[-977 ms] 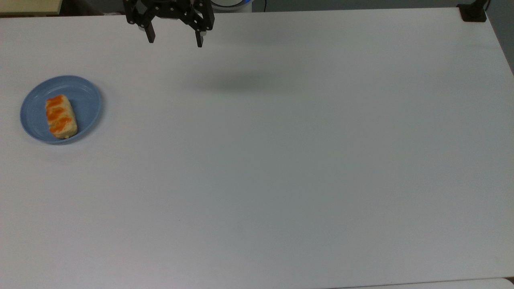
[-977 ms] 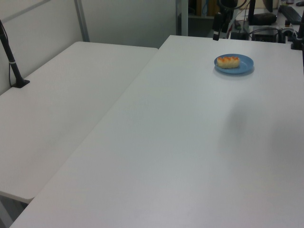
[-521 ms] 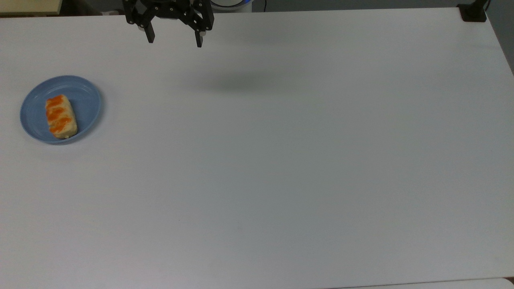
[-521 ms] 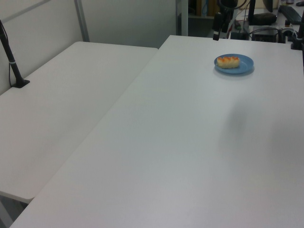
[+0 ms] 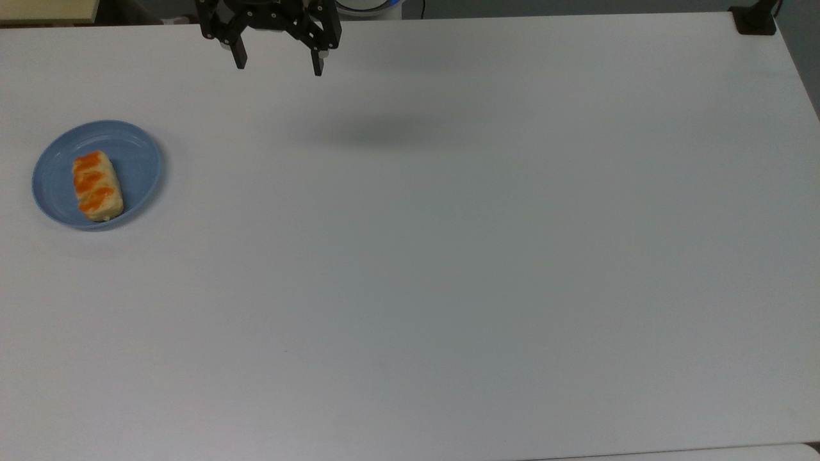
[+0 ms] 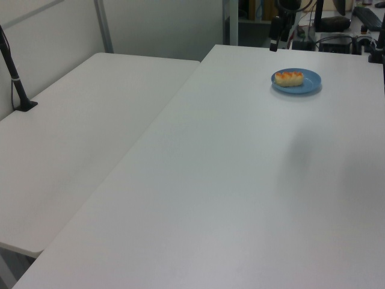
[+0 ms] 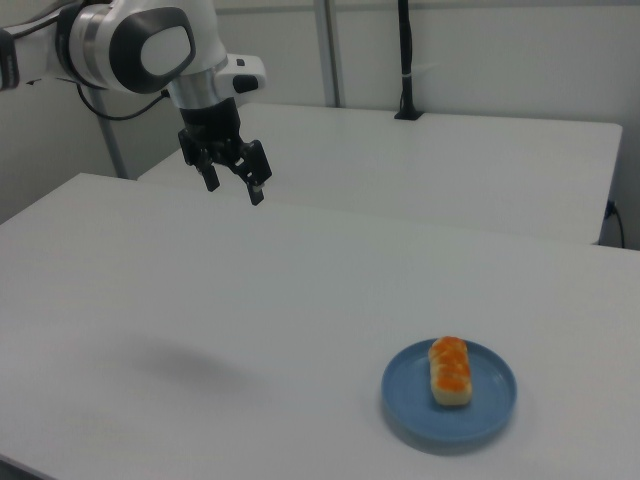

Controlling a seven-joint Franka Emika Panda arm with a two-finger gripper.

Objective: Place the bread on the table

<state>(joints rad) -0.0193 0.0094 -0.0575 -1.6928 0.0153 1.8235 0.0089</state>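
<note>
The bread (image 5: 97,186), a small tan loaf with orange stripes, lies on a round blue plate (image 5: 138,163) near the top view's left edge. It also sits on the plate in the left view (image 6: 289,78) and the right view (image 7: 450,371). The white table (image 5: 448,256) spreads wide around the plate. My gripper (image 5: 279,65) hangs open and empty high above the table's far edge in the top view, well to the right of the plate. In the right view the gripper (image 7: 234,186) is up and far left of the bread.
A second white table (image 6: 78,138) adjoins on the left view's left, with a black post (image 6: 15,78) on it. A black clamp (image 5: 754,19) sits at the top view's upper right corner. The arm's shadow (image 5: 384,131) falls on the table.
</note>
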